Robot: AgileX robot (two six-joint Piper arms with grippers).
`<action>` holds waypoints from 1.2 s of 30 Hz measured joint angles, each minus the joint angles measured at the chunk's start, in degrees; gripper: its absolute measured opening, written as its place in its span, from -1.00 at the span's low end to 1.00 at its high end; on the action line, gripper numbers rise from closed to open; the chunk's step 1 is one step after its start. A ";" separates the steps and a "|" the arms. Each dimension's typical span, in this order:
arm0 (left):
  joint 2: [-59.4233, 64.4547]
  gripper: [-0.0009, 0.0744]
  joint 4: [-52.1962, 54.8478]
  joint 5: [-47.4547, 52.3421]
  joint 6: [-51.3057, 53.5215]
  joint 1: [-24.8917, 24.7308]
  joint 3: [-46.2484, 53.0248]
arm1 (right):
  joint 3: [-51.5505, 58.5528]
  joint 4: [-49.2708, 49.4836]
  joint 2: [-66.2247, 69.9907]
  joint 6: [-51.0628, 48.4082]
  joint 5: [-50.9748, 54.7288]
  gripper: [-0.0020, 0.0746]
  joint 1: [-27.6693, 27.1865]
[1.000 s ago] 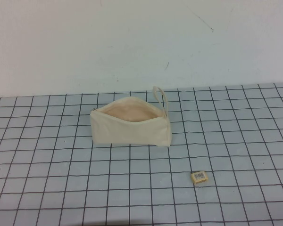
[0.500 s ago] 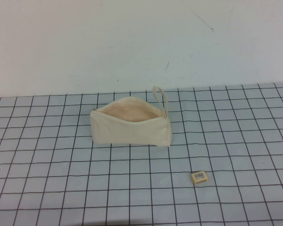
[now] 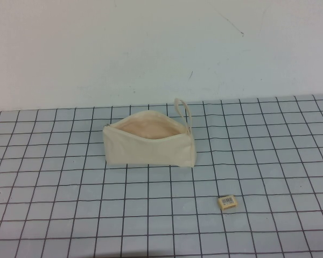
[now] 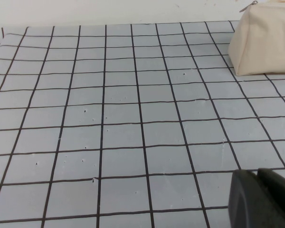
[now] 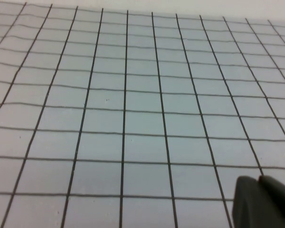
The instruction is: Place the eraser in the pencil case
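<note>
Nothing moved: eraser (image 3: 227, 202) still lies apart from pencil case (image 3: 149, 145).

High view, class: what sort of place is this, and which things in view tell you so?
Probably a staged robot test bench: a grey grid-lined mat, a plain white wall, and only a cream fabric pencil case and small tan eraser. Dark left gripper and right gripper parts edge the wrist views.

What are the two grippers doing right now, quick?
Left gripper: only a dark tip shows, off the pencil case; cannot be told.
Right gripper: tip over bare mat; cannot be told.
</note>
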 joint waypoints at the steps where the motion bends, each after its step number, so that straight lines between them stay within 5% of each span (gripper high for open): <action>1: 0.00 -0.98 0.00 0.00 0.00 0.00 0.00 | 0.12 0.11 0.00 0.00 -0.56 -0.95 0.00; 14: 0.00 -0.98 0.00 0.00 0.00 0.00 0.00 | 0.24 2.56 0.00 0.00 -37.11 -0.95 0.00; 22: 0.00 -0.98 0.00 0.00 0.00 0.00 0.00 | 0.24 2.69 0.00 0.00 -44.87 -0.95 0.00; 36: 0.00 -0.98 0.00 0.00 0.00 0.00 0.00 | -30.35 1.06 10.38 -3.74 -2.89 -0.95 0.00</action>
